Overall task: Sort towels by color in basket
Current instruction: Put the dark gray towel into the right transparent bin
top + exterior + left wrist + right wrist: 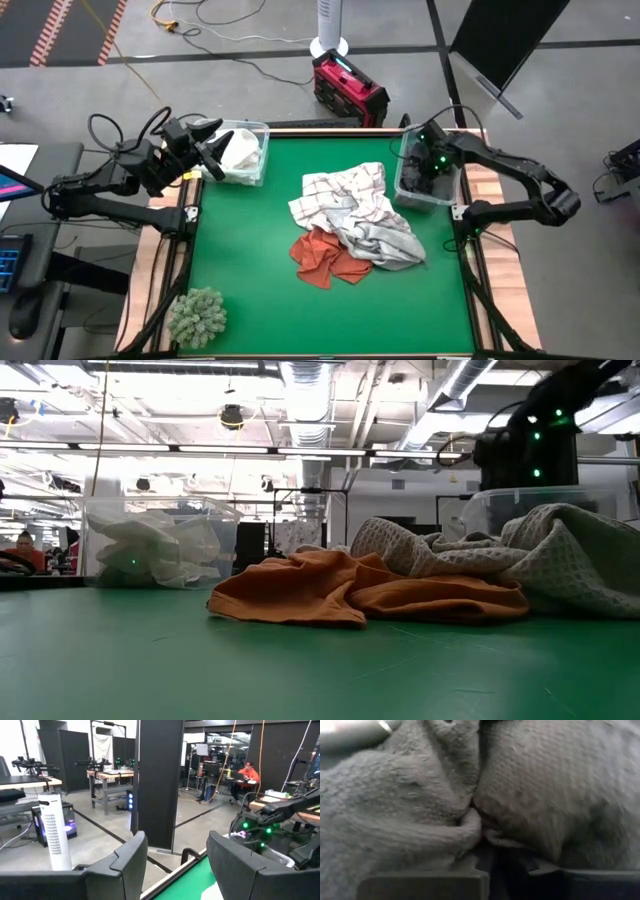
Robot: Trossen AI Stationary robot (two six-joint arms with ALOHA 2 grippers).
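A heap of towels lies mid-table: a grid-checked white towel (340,190), a light grey towel (390,240) (560,550) and a rust-orange towel (325,258) (330,590) partly under them. White towels (240,150) (160,550) fill the left clear bin (264,150). My right gripper (425,172) (507,870) is down inside the right clear bin (404,195), buried in dark grey towels (410,820). My left gripper (210,140) (177,852) hovers open beside the left bin, at its left edge, touching nothing. My right gripper has a bunched fold of a dark grey towel (475,822) gathered between its fingers, coming from above into the bin. Cloth covers the fingertips, so how far back the fold reaches is hidden. The towel lies on the other dark cloth in the bin.
A fuzzy grey-green clump (197,315) sits at the table's near left corner. Green table surface (250,250) is bare to the left of the heap and along the near edge. A red box (348,88) and a white fan stand on the floor beyond the far edge.
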